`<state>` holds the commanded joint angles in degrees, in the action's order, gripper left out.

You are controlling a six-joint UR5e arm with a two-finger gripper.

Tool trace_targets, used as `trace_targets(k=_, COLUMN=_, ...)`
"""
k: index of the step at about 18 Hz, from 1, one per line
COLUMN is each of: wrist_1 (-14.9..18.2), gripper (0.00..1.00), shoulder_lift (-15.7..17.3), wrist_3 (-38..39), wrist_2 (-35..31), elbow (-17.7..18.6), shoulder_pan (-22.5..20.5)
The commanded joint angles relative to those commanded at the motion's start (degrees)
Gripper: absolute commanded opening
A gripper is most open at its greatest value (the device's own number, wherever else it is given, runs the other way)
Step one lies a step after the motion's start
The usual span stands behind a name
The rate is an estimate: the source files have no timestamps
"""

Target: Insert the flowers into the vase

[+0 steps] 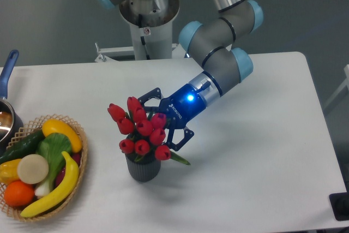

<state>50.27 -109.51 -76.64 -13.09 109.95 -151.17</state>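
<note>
Black fingers of my gripper [161,123] sit spread either side of the flowers [138,130], unclenched w/ gaps showing. Red tulips stand in the vase [143,168], stems down its mouth, heads leaning left. Basket [76,162] of fruit & veg sits left, near table [256,151] edge.

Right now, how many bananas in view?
1, in the wicker basket at the table's left edge: the banana curves down its right side. More may be hidden under the produce.
</note>
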Motion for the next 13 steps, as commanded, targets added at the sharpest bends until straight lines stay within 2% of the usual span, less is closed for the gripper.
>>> trace_targets(k=3, wrist_1=0.0, gripper=1.0, shoulder_lift=1.4, wrist_3=0.09, wrist_2=-0.7, elbow=0.09, shoulder_pan=0.0)
trace_targets(k=9, wrist_1=0.0, gripper=1.0, shoulder_lift=5.88, wrist_3=-0.09, wrist_2=-10.09, elbow=0.18, shoulder_pan=-0.17)
trace_targets(k=13, wrist_1=0.09, gripper=1.0, shoulder_lift=9.58, wrist_3=0.09, wrist_2=-22.83, elbow=-0.53, shoulder_pan=-1.23)
